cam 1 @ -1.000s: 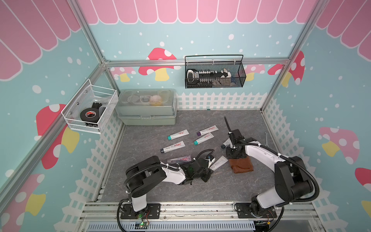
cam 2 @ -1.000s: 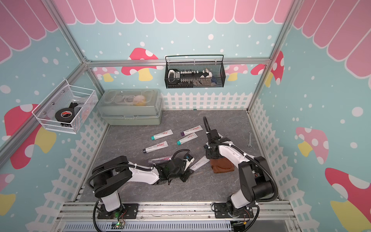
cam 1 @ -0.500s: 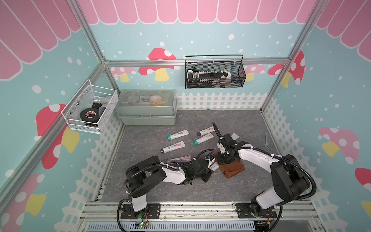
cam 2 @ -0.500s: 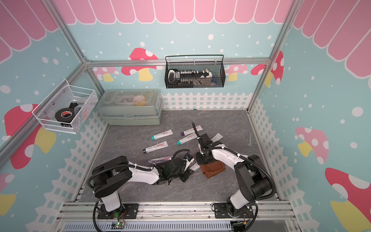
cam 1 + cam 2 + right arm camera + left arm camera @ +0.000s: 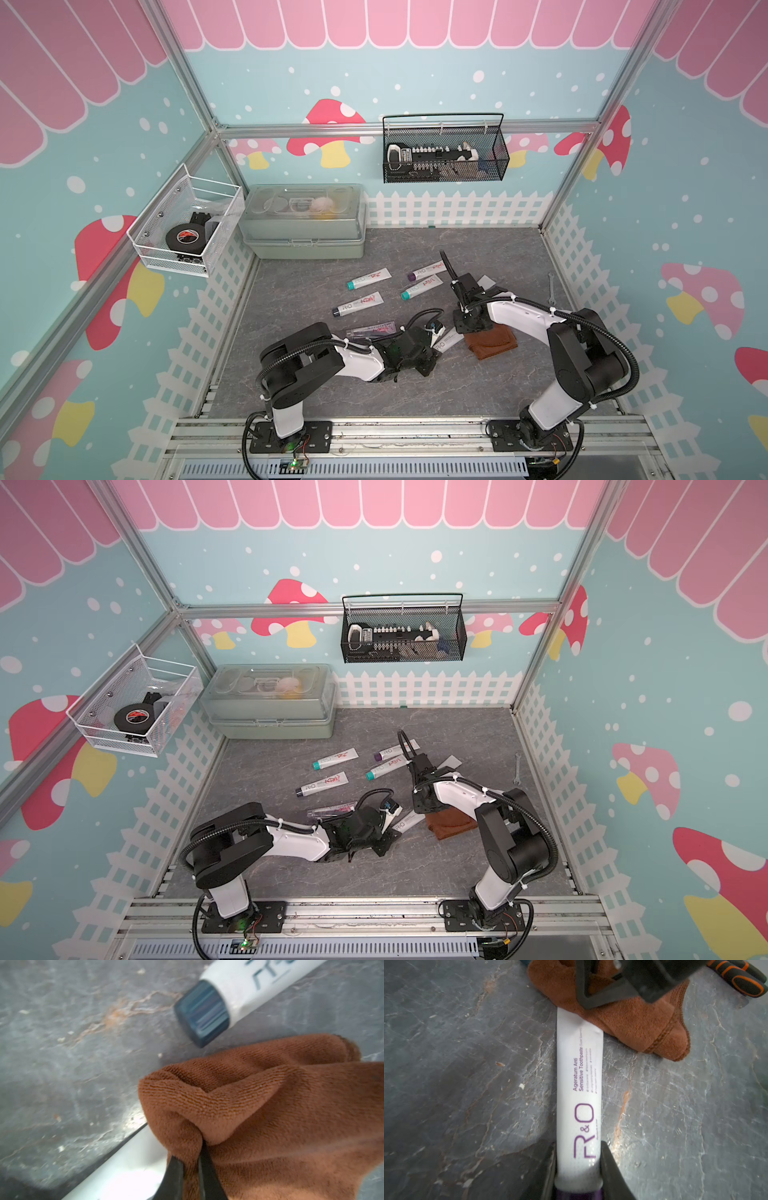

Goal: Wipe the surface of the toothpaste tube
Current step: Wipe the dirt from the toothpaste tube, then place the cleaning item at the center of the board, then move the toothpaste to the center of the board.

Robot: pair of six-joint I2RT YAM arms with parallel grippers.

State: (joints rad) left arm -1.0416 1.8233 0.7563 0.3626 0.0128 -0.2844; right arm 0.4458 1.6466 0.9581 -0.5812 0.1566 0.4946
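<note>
Cloth (image 5: 623, 1020) overlapping tube (image 5: 579, 1076) end, purple cap (image 5: 578, 1195) cut off

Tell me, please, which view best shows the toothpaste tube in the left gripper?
The left wrist view: the tube fills its middle, label readable, far end partly under the cloth. Both top views show only a pale sliver; the right wrist view, perhaps a blurred strip.

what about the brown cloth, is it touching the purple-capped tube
Touching. The left wrist view shows the brown cloth draped over the far end of the toothpaste tube, with no gap.
</note>
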